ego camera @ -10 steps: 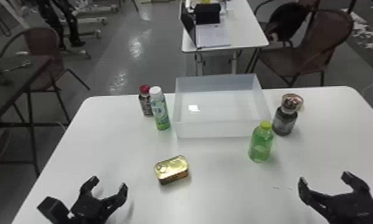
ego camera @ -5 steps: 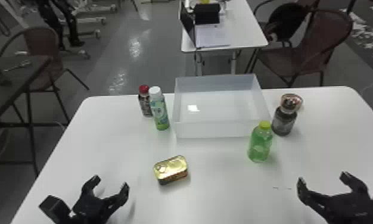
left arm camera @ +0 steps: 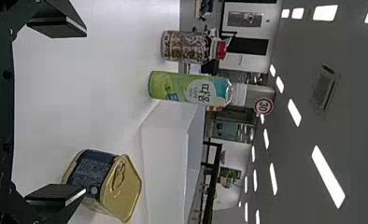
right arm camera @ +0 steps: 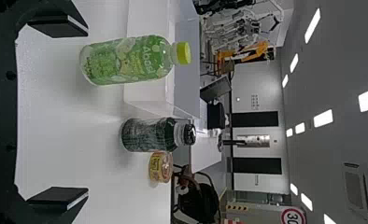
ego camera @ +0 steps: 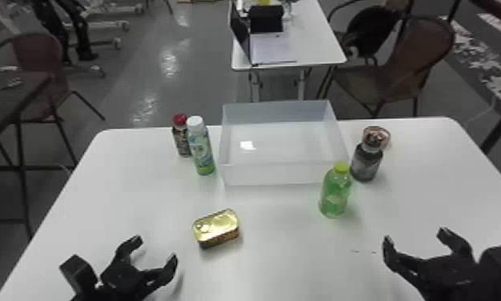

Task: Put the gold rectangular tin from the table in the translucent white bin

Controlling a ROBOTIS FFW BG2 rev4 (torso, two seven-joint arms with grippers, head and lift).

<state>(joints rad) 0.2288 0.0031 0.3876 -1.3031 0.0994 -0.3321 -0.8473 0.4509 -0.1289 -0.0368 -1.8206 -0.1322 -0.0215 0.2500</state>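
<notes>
Left gripper [ego camera: 155, 249]: over the near part of the white table [ego camera: 273, 256], two fingers spread wide, an open gap between their tips. From where I stand, the gold rectangular tin [ego camera: 217, 227] is near this gripper, ahead of it and toward the robot's right, apart from the fingers. The tin lies on the table, outside the bin, set at a slant with its ring-pull lid up; a dark label shows on its side. In the left wrist view one finger overlaps part of the tin.

Translucent white bin [ego camera: 277, 175]: beyond the tin, farther ahead and to the right of the left gripper, mouth up. Ahead of the same gripper, well apart, a white-capped bottle [ego camera: 201, 150] stands just beside the bin's left wall; a red-capped bottle [ego camera: 181, 138] stands just behind it.

Right gripper [ego camera: 415, 237]: over the near right part of the table, fingers likewise spread. Green bottle [ego camera: 335, 192] upright ahead and to its left, by the bin's near right corner; whether they touch I cannot tell. Dark bottle [ego camera: 366, 162] stands farther ahead, slightly left, with a small round container [ego camera: 383, 136] just behind.
</notes>
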